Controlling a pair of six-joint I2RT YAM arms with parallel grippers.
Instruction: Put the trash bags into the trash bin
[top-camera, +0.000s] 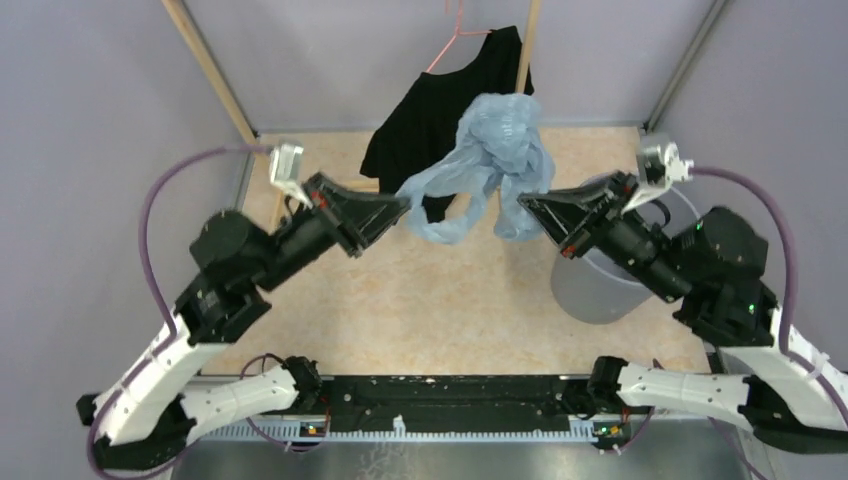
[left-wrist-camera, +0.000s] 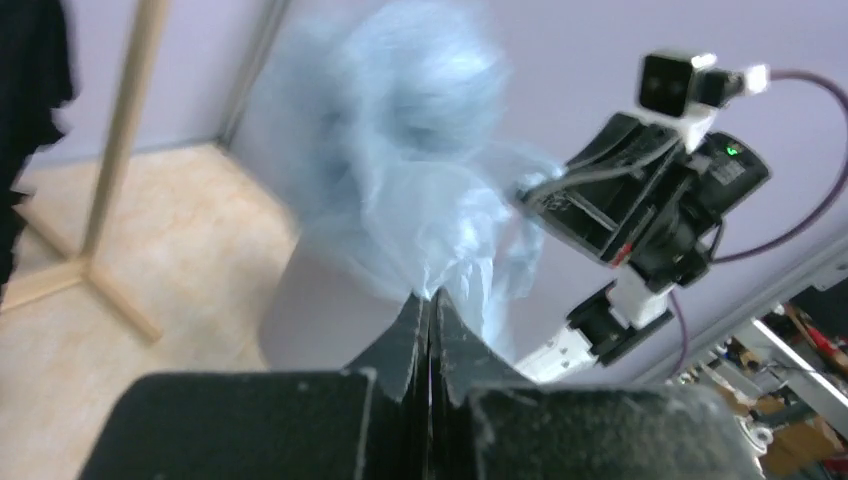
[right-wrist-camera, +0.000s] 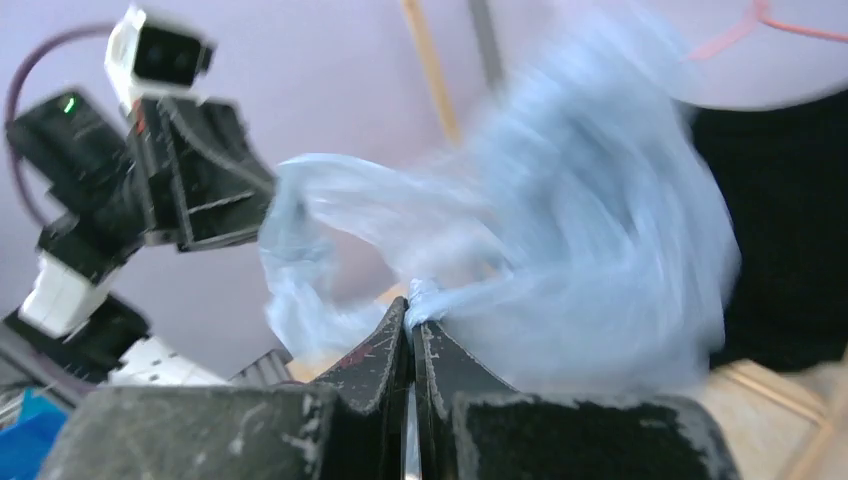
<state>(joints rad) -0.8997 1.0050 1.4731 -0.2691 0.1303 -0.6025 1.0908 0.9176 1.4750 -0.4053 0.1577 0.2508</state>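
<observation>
Both arms are up! The left end effector (top-camera: 404, 206) pinches one edge of the trash bag (top-camera: 492, 140) and the right end effector (top-camera: 523, 203) clamps another, jaws tight on the film. The bag hangs bunched in the air between them, above the surface (top-camera: 430, 300), just left of the trash bin (top-camera: 600, 285).

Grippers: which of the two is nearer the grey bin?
The right gripper, gripping the trash bag beside the trash bin; the left gripper holds the bag's far end.
</observation>
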